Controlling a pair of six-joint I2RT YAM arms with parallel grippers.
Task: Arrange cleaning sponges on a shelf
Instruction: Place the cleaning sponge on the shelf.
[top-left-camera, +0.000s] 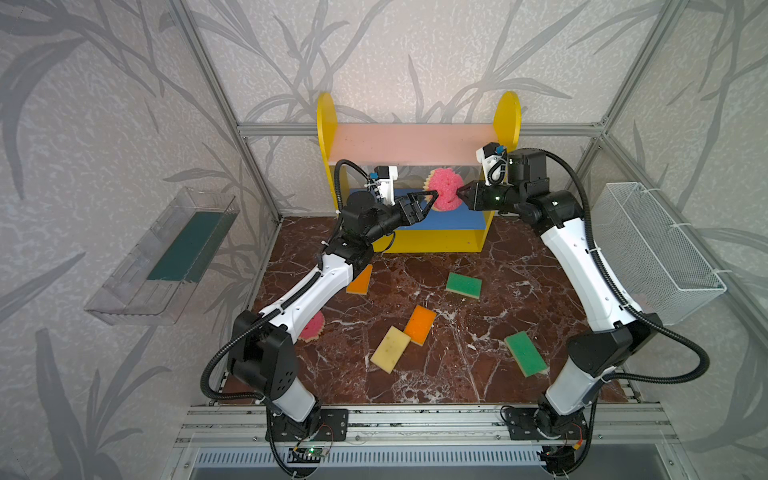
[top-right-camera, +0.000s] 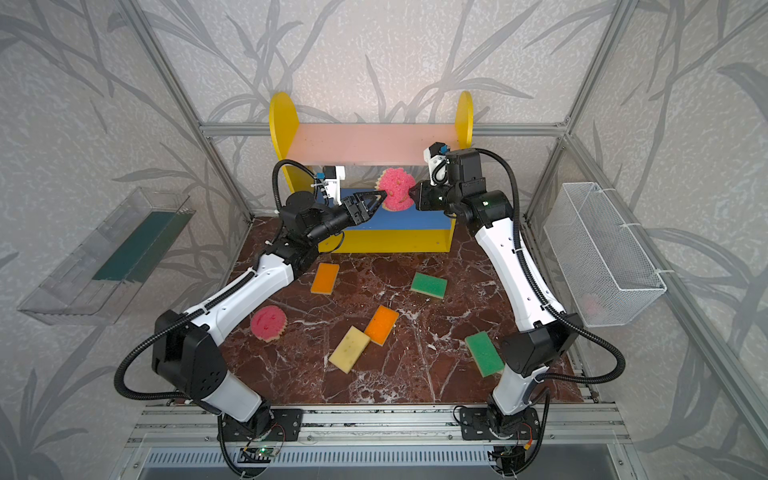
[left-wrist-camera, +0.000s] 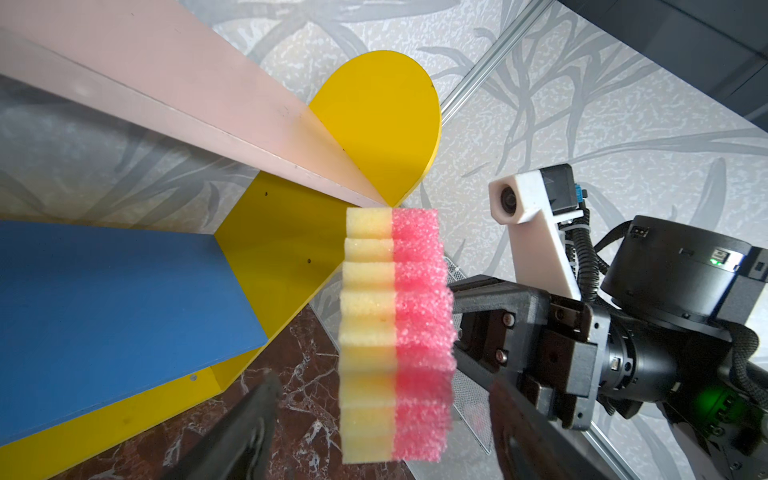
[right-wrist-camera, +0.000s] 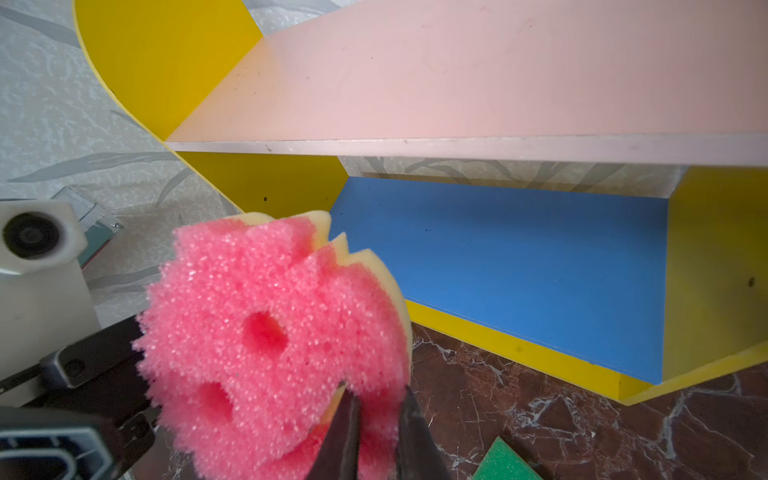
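A round pink smiley sponge (top-left-camera: 445, 192) (top-right-camera: 397, 193) hangs on edge in front of the shelf's (top-left-camera: 399, 143) blue middle board (right-wrist-camera: 498, 266). My right gripper (top-left-camera: 460, 192) (right-wrist-camera: 376, 399) is shut on its rim. My left gripper (top-left-camera: 431, 203) (left-wrist-camera: 386, 436) is open, one finger on each side of the sponge's opposite rim (left-wrist-camera: 399, 332), with a gap on both sides. On the marble floor lie two orange sponges (top-left-camera: 360, 280) (top-left-camera: 419, 325), two green ones (top-left-camera: 464, 284) (top-left-camera: 525, 353), one yellow side up (top-left-camera: 390, 348) and a second pink one (top-right-camera: 268, 323). Both shelf boards are bare.
A clear plastic tray (top-left-camera: 166, 257) with a dark green liner hangs on the left wall. On the right wall hangs a white wire mesh basket (top-left-camera: 656, 253). The shelf stands against the back wall, between its two yellow round-topped sides.
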